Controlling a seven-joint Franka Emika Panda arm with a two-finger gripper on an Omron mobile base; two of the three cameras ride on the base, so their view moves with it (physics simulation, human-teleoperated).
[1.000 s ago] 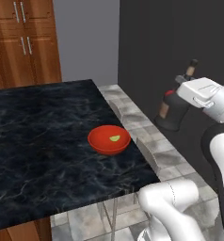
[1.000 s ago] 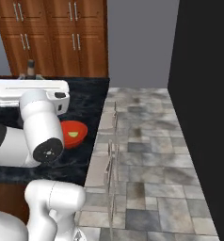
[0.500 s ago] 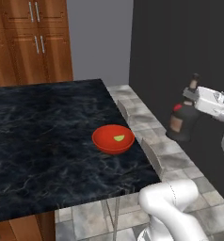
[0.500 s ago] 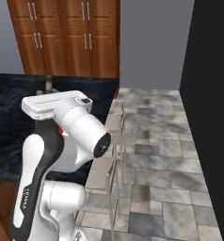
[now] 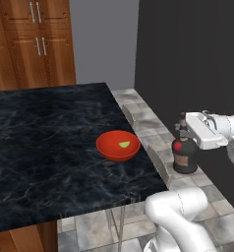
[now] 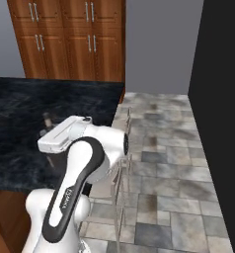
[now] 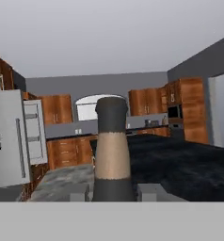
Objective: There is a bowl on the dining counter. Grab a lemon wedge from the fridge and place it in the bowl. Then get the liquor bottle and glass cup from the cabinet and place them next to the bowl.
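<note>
Left base view: black dining counter (image 5: 40, 142) carries the red bowl (image 5: 118, 145) near its right edge, with the lemon wedge (image 5: 124, 144) lying inside. Right of the counter, off its edge and above the tiled floor (image 5: 148, 120), my gripper (image 5: 184, 134) is clamped on the liquor bottle (image 5: 185, 153), held upright by its neck.

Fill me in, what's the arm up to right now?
The gripper is shut on the liquor bottle at its neck, holding it upright in the air beside the end of the dining counter. The bowl sits near the counter's corner with the lemon wedge already inside. The bottle is not yet set down on the counter.
</note>
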